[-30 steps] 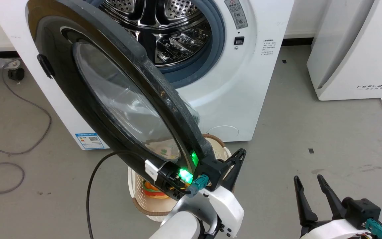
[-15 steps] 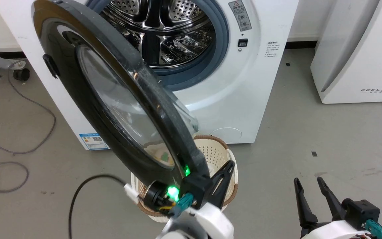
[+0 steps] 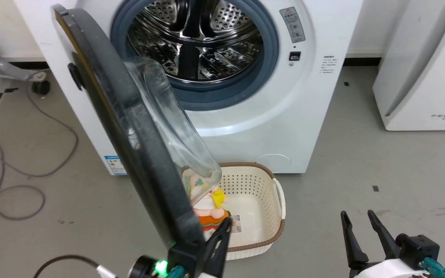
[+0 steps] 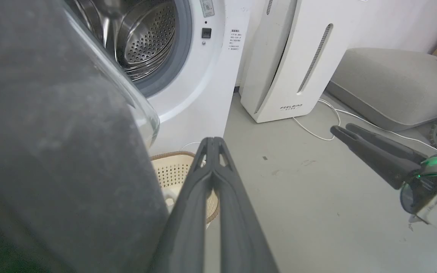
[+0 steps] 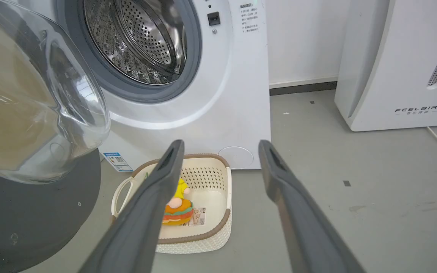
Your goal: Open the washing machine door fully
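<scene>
The white washing machine (image 3: 269, 127) stands with its steel drum (image 3: 195, 42) exposed. The black washing machine door (image 3: 129, 131) stands swung out on its left hinge, nearly edge-on in the head view, its clear glass bowl (image 3: 168, 131) bulging toward the machine. My left gripper (image 3: 226, 221) is shut on nothing, its fingers (image 4: 212, 170) lying along the inner side of the door's (image 4: 51, 151) lower free edge. My right gripper (image 3: 357, 218) hovers open at the lower right over bare floor, away from the door. In the right wrist view the right gripper (image 5: 221, 146) points at the machine's (image 5: 218, 94) front.
A cream basket (image 3: 280, 224) with a plush toy (image 3: 211, 216) sits on the floor below the drum, partly behind the door. A white FEELBIRD appliance (image 3: 423, 69) stands to the right. Cables (image 3: 14, 185) loop on the floor at the left. A grey cushion (image 4: 393, 83) lies farther right.
The door has swung wider to the left, from angled across the drum to nearly edge-on. My left gripper moved left and down with its edge. The camera shifted; the right gripper stayed.
</scene>
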